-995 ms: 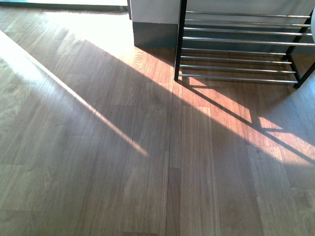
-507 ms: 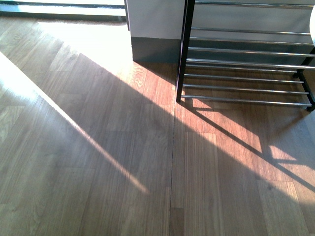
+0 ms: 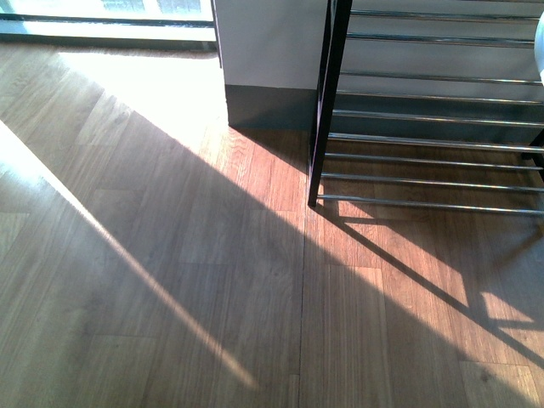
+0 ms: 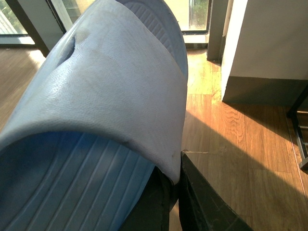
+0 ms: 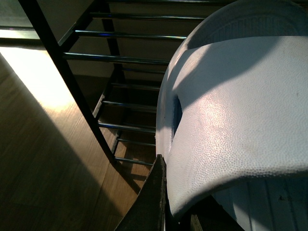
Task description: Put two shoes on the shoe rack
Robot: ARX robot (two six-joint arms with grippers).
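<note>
Both grippers pinch pale blue slides.
Right gripper [image 5: 166, 211] grips its slide [image 5: 240, 120] beside the shoe rack [image 5: 125, 96]; left gripper [image 4: 175, 202], slide [image 4: 96, 106], farther off.

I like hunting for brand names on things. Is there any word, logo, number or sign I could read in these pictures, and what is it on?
None can be read in any view.
Left-hand blue slipper: plain pebbled strap and ribbed footbed, no print or logo.
Right-hand blue slipper: plain textured strap, no marking visible.
Shoe rack: bare chrome rods and black uprights, no label.
Wooden floor: only grain and sunlight.
</note>
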